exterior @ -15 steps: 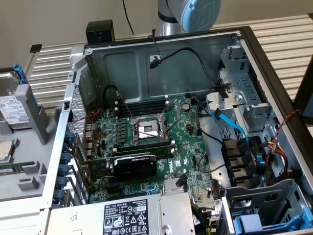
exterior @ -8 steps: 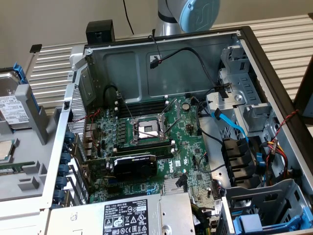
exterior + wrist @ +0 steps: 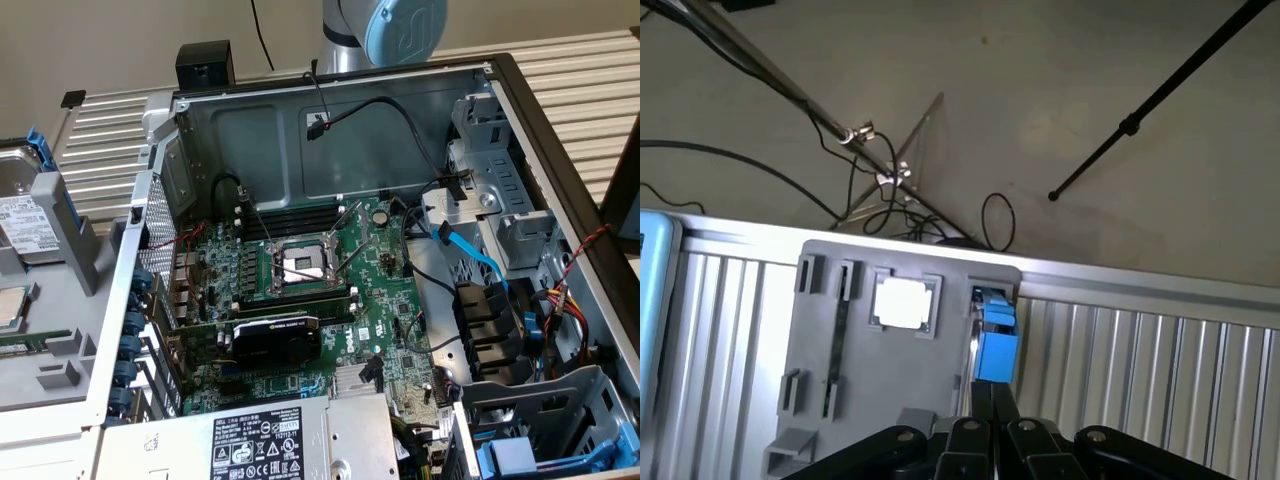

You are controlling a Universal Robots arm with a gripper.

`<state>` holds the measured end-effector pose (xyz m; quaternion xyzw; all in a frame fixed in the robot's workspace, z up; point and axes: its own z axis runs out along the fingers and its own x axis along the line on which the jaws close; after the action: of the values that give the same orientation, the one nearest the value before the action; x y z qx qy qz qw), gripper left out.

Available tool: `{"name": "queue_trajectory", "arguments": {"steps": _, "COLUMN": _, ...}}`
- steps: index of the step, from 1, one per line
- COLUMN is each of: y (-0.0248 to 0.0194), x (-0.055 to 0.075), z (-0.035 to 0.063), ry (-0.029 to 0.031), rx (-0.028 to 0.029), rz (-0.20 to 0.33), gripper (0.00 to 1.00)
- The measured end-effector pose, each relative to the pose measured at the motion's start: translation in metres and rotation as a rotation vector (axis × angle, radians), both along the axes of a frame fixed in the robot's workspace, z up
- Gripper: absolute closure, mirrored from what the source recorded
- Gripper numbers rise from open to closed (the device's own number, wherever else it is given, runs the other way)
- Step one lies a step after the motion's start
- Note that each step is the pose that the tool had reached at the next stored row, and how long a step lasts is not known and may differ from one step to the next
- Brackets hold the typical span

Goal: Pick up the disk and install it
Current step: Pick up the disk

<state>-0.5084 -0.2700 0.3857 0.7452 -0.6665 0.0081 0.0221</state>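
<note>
closed gripper [image 3: 991, 393], just over disk [image 3: 995, 350]

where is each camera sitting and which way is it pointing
Exterior view: off the arm and high up, looking down into the open case at the motherboard; the arm's blue-capped joint shows beyond the case's far wall.
Wrist view: on the wrist, looking along the shut gripper toward the grey tray, the slatted table and the floor beyond; its black fingers show.
Shared: the tray with the disk and chip, at the exterior view's left.
</note>
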Motion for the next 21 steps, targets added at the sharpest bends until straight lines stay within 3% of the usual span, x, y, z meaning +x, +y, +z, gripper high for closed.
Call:
{"name": "queue_trajectory", "arguments": {"steps": 3, "y": 0.0, "x": -0.0002, "z": 0.0, "ry": -0.0005, "rx": 0.0013, "rz": 0.0, "gripper": 0.85}}
{"name": "queue_trajectory", "arguments": {"steps": 6, "y": -0.0002, "x": -0.0002, "z": -0.0003, "ry": -0.0005, "rx": 0.0128, "rz": 0.0, "gripper": 0.85}}
{"name": "queue_trajectory", "arguments": {"steps": 9, "y": -0.0003, "x": -0.0002, "z": -0.0008, "ry": -0.0004, "rx": 0.0191, "rz": 0.0, "gripper": 0.85}}
{"name": "queue_trajectory", "arguments": {"steps": 17, "y": -0.0003, "x": -0.0002, "z": -0.0008, "ry": -0.0005, "rx": 0.0194, "rz": 0.0, "gripper": 0.83}}
{"name": "queue_trajectory", "arguments": {"steps": 21, "y": -0.0003, "x": -0.0003, "z": -0.0008, "ry": -0.0004, "rx": 0.0194, "rz": 0.0, "gripper": 0.6}}
